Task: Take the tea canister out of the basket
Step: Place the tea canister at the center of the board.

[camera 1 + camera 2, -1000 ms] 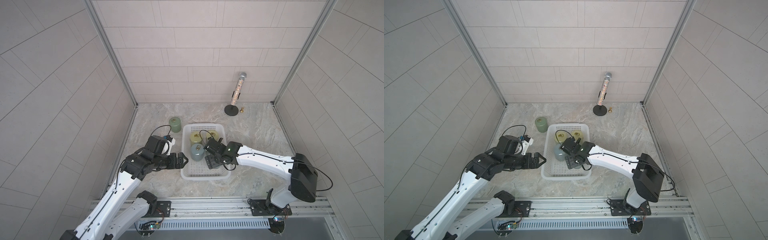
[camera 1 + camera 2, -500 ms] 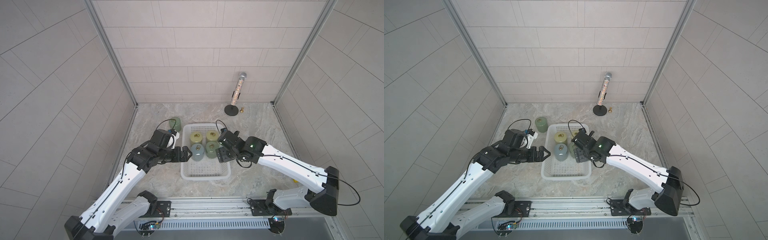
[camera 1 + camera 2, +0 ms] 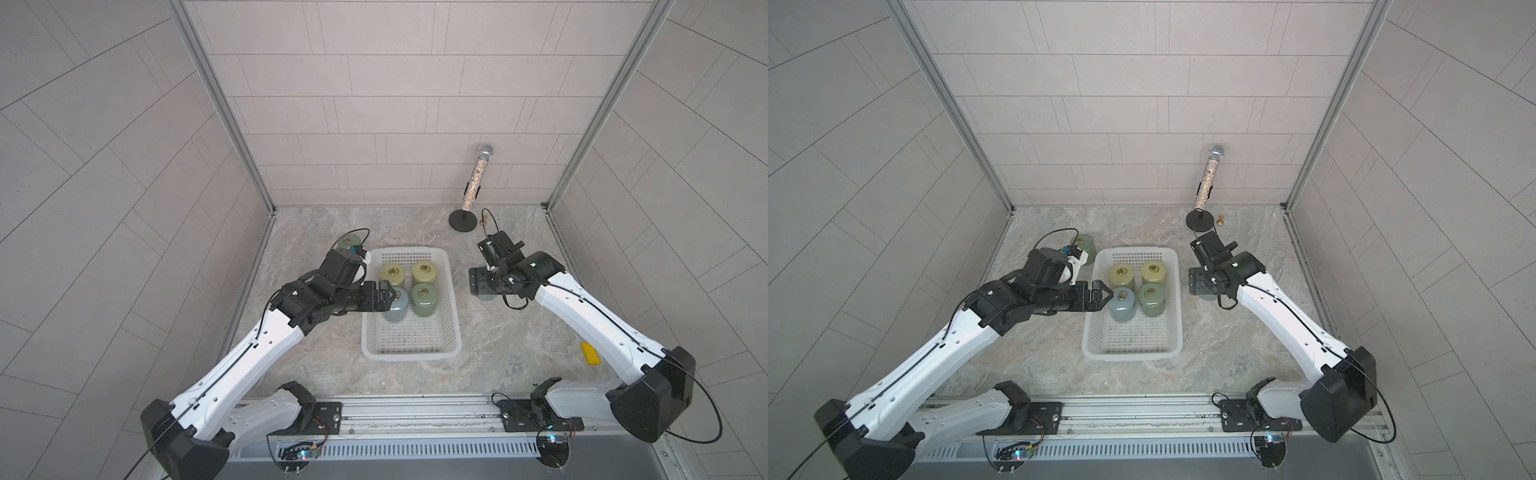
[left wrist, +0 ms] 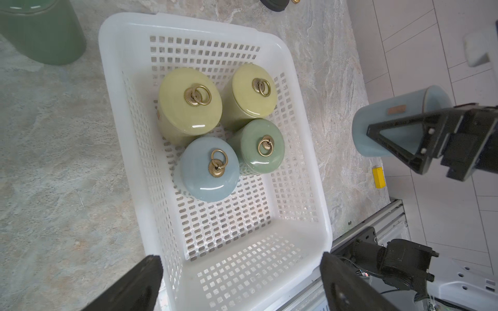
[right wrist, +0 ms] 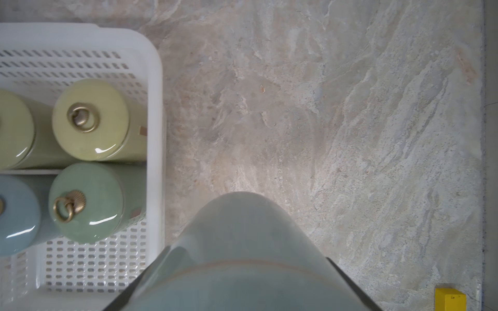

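The right fingers point(image 4: 425, 141) pinch the pale blue tea canister point(image 4: 377, 118) upright outside the basket point(image 5: 155, 134), bare surface point(image 5: 296, 134) directly below; left fingers point(image 4: 134, 285) spread.

- A microphone point(image 3: 476, 183) point(image 3: 1209, 178) with a glittery body and a silver mesh head stands upright on a round black base point(image 3: 462, 220), at the back right of the table, close to the rear wall.
- A small brass-coloured piece point(image 3: 483, 221) point(image 3: 1222, 220) sits just beside that base; it is too small to identify.
- A yellow block point(image 3: 590, 353) point(image 4: 378, 177) point(image 5: 450, 299) lies flat at the table's right edge, towards the front.
- The tabletop point(image 3: 332, 232) has a beige-grey marble pattern.
- Pale grey tiled walls point(image 3: 374, 104) enclose three sides.
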Controlling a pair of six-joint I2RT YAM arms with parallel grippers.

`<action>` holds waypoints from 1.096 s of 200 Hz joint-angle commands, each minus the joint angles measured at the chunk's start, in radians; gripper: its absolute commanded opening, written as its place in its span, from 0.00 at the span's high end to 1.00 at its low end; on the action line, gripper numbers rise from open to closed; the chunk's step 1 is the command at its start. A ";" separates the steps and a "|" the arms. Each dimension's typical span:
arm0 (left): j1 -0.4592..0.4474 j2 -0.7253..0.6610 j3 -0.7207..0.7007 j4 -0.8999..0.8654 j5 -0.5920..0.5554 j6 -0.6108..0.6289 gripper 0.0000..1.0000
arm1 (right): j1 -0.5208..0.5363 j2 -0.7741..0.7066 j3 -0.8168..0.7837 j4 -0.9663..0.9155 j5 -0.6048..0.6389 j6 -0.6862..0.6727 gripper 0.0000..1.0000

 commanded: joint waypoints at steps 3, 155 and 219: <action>-0.020 0.018 0.047 0.012 -0.052 -0.002 0.00 | -0.059 0.063 0.001 0.147 -0.009 -0.040 0.21; -0.044 0.054 0.095 0.008 -0.038 0.005 0.00 | -0.163 0.644 0.328 0.321 -0.033 -0.020 0.20; -0.045 0.041 0.085 -0.002 -0.050 0.007 0.00 | -0.186 0.737 0.395 0.343 -0.031 -0.032 0.20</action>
